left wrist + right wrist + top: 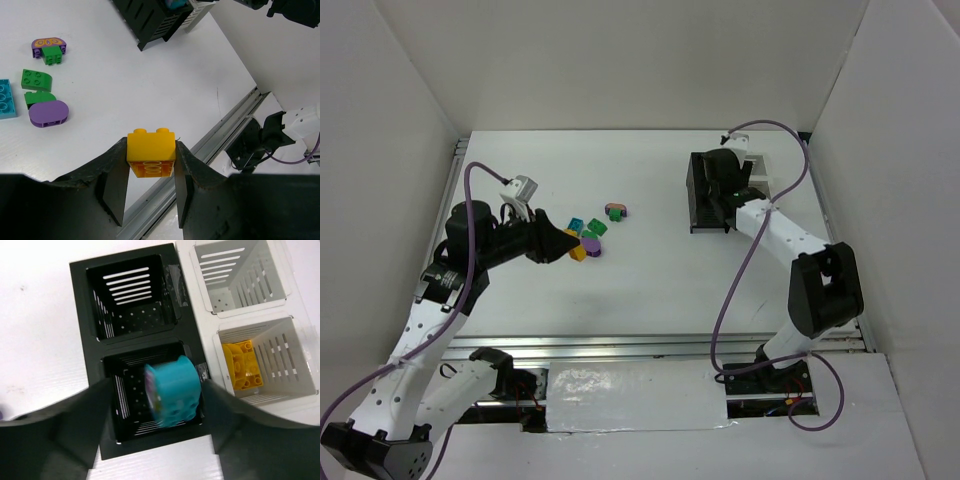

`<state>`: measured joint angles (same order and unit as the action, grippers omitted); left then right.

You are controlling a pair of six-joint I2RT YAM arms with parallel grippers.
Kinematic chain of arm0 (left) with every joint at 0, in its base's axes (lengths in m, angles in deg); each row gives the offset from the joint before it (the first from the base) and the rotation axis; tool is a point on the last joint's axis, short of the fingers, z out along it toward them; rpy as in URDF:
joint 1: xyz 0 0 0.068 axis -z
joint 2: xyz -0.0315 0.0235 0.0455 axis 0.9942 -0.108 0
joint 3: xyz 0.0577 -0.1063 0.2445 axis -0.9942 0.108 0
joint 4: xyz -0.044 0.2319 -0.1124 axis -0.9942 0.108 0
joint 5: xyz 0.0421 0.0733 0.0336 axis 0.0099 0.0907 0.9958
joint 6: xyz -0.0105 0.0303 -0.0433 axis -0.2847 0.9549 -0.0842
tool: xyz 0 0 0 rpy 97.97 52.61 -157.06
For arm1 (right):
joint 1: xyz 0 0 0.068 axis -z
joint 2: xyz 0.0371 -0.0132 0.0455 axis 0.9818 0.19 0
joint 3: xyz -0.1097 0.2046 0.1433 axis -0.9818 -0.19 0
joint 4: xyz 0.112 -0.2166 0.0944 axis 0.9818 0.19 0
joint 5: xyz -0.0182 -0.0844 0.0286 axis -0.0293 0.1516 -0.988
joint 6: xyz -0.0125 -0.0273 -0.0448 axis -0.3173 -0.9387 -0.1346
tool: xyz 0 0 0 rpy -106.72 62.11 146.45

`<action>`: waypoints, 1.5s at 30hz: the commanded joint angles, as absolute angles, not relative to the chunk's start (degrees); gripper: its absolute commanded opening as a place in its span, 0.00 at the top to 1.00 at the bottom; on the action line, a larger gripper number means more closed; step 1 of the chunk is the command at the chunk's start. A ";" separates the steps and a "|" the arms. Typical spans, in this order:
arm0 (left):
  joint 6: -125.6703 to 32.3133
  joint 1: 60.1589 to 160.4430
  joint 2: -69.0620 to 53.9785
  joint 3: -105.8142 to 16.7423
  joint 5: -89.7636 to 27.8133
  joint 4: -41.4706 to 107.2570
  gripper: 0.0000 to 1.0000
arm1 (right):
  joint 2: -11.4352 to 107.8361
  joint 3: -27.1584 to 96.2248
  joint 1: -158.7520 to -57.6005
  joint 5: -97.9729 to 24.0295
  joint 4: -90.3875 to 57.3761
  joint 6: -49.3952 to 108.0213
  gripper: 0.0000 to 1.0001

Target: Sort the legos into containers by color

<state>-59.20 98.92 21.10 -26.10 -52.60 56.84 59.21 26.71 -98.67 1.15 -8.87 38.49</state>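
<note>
Left tool [151, 167] pinches a studded orange brick [150, 148]; right tool [156, 390], wide, flanks a rounded teal brick [176, 395] over slotted black bin [140, 352].

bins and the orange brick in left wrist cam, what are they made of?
Black bins and white bins: probably moulded plastic, matte, with thin walls and clean slots and holes. Orange brick: hard plastic by the look, smooth with a slight sheen, moulded studs on top.

White table [650, 285] bears legos [590, 232], containers [698, 205].
</note>
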 commanded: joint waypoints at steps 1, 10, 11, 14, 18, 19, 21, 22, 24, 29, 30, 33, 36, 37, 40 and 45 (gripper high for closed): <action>-58.39 99.09 21.19 -26.51 -54.00 54.77 1.00 | 58.00 29.39 -98.47 1.26 -10.33 38.76 0.16; -61.45 99.01 21.02 -26.33 -56.11 51.80 1.00 | 48.36 27.47 -99.43 -10.30 -7.96 39.38 0.01; -62.51 99.09 20.84 -26.51 -56.98 50.65 1.00 | 46.68 26.32 -99.70 -16.61 -8.74 39.37 0.02; -68.22 99.01 19.88 -27.38 -64.18 44.78 1.00 | 40.88 21.22 -99.96 -52.53 -14.28 36.66 0.04; -75.69 99.01 18.30 -29.14 -75.34 35.74 1.00 | 37.70 18.75 -105.66 -86.87 -20.00 36.82 0.05; -77.97 99.01 17.86 -29.49 -78.49 33.96 1.00 | 37.17 18.84 -107.86 -88.12 -20.00 36.56 0.04; -79.48 99.01 17.77 -30.11 -80.19 31.32 1.00 | 36.55 20.42 -114.78 -86.64 -17.73 34.28 0.04; -79.74 99.01 17.77 -30.11 -81.24 30.61 1.00 | 36.55 20.16 -116.21 -87.24 -21.37 35.23 0.03; -80.27 99.01 18.03 -29.76 -81.60 29.38 1.00 | 36.99 18.67 -118.32 -90.84 -26.57 40.76 0.03; -80.71 99.01 18.91 -27.39 -80.46 28.49 1.00 | 38.57 18.31 -121.94 -92.17 -36.26 45.88 0.03; -80.63 99.01 19.08 -27.13 -80.63 28.41 1.00 | 38.75 18.66 -122.29 -91.56 -36.44 46.23 0.03; -81.59 99.01 19.61 -25.37 -82.04 26.13 1.00 | 39.71 21.03 -123.61 -87.44 -37.14 47.89 0.07; -82.74 99.01 20.49 -24.31 -83.88 23.14 1.00 | 42.00 23.14 -123.96 -83.92 -36.53 50.61 0.15; -82.65 99.01 20.84 -24.22 -84.15 22.78 1.00 | 42.70 23.76 -124.40 -83.04 -37.22 52.28 0.16; -81.51 99.09 21.89 -23.96 -85.20 22.96 1.00 | 43.67 25.25 -125.02 -81.45 -37.23 53.08 0.18; -78.87 99.36 22.07 -24.93 -84.24 26.21 1.00 | 45.51 27.19 -126.77 -82.06 -36.96 52.99 0.77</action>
<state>-80.11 98.83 21.34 -23.85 -82.33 27.66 44.53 23.91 -125.68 -83.50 -33.92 52.32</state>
